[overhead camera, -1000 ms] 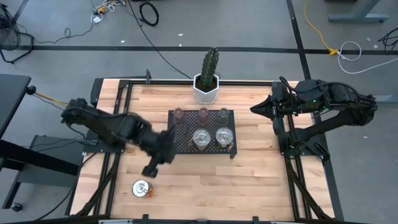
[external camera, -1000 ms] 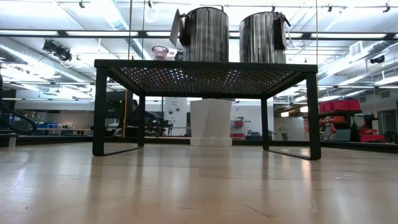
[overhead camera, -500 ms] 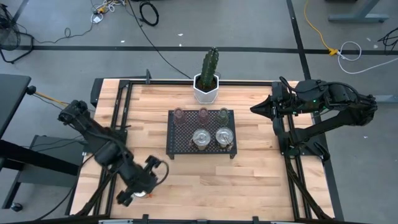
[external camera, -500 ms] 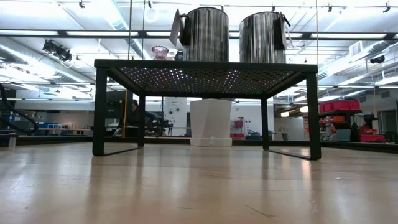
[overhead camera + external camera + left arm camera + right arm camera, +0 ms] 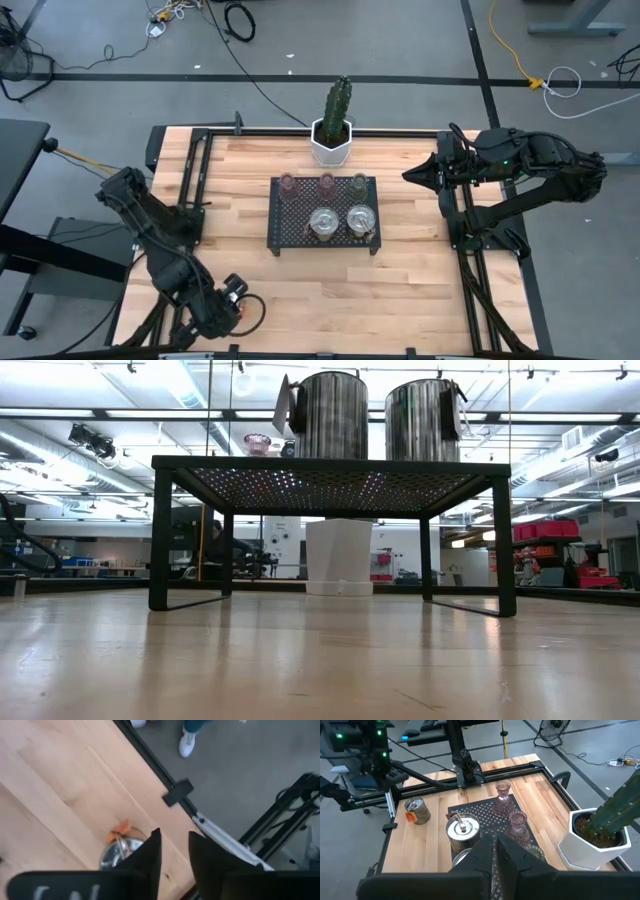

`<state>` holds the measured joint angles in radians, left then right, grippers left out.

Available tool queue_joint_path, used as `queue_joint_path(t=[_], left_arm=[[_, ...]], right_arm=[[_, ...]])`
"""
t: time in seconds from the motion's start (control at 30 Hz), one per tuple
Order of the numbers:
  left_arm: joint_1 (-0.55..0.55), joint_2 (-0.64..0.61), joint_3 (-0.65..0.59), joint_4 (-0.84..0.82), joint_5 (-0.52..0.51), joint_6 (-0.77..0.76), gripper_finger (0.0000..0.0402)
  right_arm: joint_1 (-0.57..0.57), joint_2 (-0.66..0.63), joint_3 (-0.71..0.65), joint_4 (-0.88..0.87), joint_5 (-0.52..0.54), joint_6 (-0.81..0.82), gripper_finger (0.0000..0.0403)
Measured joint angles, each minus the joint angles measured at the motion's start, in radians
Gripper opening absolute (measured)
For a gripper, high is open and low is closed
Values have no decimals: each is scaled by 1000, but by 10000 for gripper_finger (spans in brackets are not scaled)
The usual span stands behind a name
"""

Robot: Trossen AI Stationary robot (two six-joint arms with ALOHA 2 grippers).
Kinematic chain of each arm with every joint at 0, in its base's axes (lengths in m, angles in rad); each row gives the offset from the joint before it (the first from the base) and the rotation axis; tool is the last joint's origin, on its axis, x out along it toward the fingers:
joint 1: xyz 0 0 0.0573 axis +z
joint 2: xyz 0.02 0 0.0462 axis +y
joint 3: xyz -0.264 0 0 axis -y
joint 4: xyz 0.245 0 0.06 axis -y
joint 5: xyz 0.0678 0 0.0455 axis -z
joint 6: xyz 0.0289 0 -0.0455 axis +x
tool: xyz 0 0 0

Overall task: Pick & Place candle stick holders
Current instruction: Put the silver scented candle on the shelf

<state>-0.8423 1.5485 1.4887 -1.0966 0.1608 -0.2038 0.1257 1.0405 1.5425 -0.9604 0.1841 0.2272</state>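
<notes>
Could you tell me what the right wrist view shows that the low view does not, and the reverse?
Only the right wrist view shows the third silver holder standing on the bare wood off the black mesh tray, the left arm above it, and the cactus in its white pot.

Only the low view shows the tray's legs, the open space under the tray and the lit room ceiling behind.

Both show the tray, two silver holders on it, a pinkish glass cup and the pot.
</notes>
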Motion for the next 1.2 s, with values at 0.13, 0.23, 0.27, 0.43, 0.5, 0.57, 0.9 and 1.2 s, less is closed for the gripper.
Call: queue_joint_path(t=[0.13, 0.23, 0.27, 0.43, 0.5, 0.57, 0.9, 1.2], left_arm=[[-12, -2, -38, 14, -19, -20, 147], [-21, -2, -53, 21, -27, -21, 185], [-22, -2, -59, 24, -26, -22, 197], [-23, -2, -74, 31, -30, -28, 254], [-22, -2, -74, 37, -32, -29, 274], [-20, -2, -74, 40, -36, -29, 292], [-20, -2, -74, 39, -64, 81, 349], [-19, 45, -73, 37, -27, 137, 373]], right_arm=[[0, 0, 0, 0, 0, 0, 23], [0, 0, 0, 0, 0, 0, 23], [0, 0, 0, 0, 0, 1, 23], [0, 0, 0, 0, 1, 27, 23], [0, 0, 0, 0, 1, 27, 23], [0, 0, 0, 0, 1, 27, 23], [0, 0, 0, 0, 1, 30, 23], [0, 0, 0, 0, 2, 30, 23]])
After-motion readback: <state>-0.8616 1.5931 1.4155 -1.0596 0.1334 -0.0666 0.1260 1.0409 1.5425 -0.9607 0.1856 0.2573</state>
